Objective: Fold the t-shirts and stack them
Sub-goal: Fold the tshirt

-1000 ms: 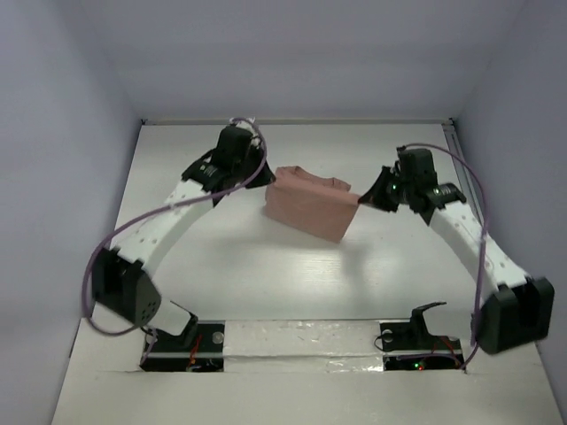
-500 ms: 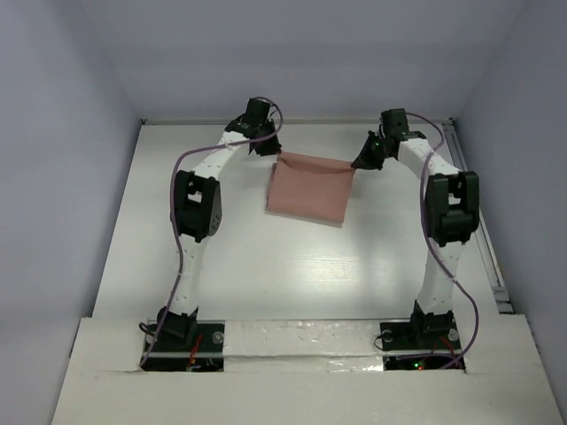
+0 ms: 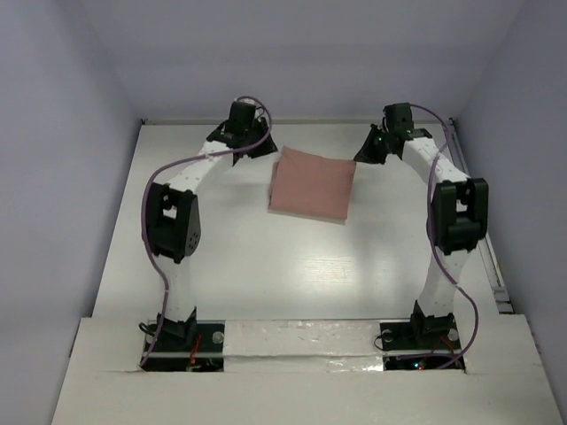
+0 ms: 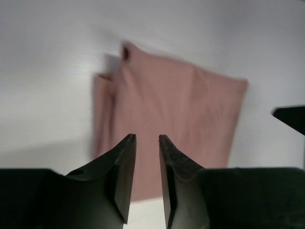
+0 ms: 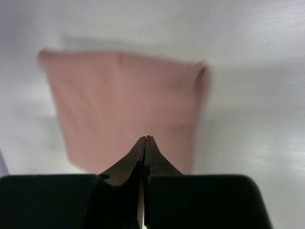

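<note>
— Where was the dusty salmon-pink cotton t-shirt [image 3: 312, 186]?

— It lay flat on the white bench [image 3: 266, 274], folded into a rough rectangle, in the upper middle of the overhead frame. A narrow strip of an under layer stuck out along its left edge. No print showed on the upper face.

— And the arms?

— Both reached to the far end of the bench. The left tool [image 4: 147, 137] sat just beside the shirt's upper-left corner and the right tool [image 5: 146, 138] just beside its upper-right corner, so the shirt lay between them.

— Was either one holding cloth?

— No. In the left wrist view the two dark fingers stood a little apart, with a narrow gap and nothing in it; the shirt filled the middle of that frame beyond them. In the right wrist view the fingers met at their tips, together and empty, with the shirt spread across the upper half of the frame.
</note>
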